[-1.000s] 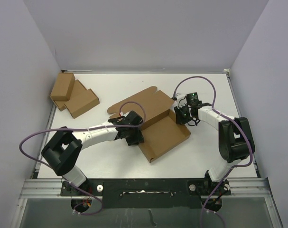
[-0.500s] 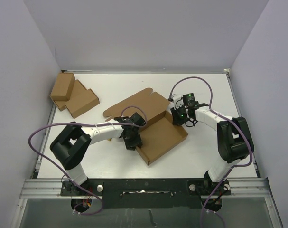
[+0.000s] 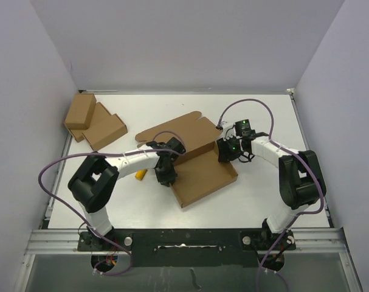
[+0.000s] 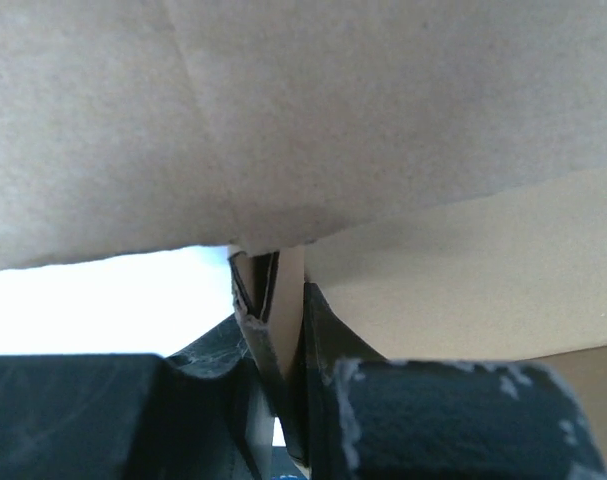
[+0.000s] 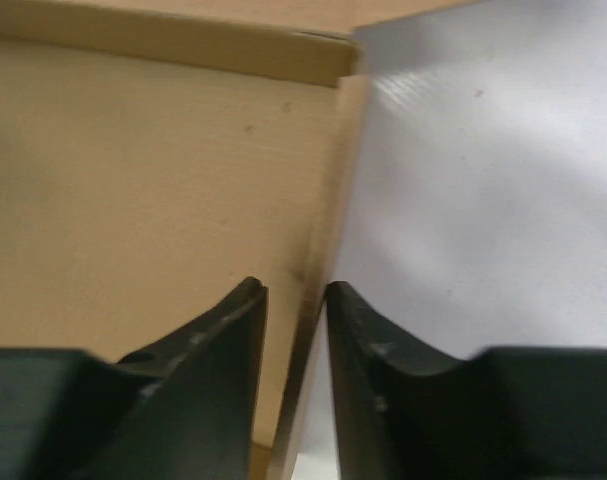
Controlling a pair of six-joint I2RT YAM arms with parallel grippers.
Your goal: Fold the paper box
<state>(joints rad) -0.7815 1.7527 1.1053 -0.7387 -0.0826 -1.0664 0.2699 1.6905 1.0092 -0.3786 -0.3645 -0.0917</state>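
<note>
- Two hands meet on the paper box (image 3: 203, 180), which lies near the middle of the counter (image 3: 263, 198), tray facing up and lid flap opened out toward the far left.
- At the tray's left wall, the left hand (image 3: 166, 173) is pressed together, pinching a thin upright strip of the cardboard.
- At the tray's far right corner, the right hand (image 3: 225, 149) is slightly spread astride the side wall, one finger inside and one outside.
- One small yellow cylinder (image 3: 140, 175) lies just left of the left hand.
- Two smaller brown boxes (image 3: 96, 125) sit at the far left, close together.
</note>
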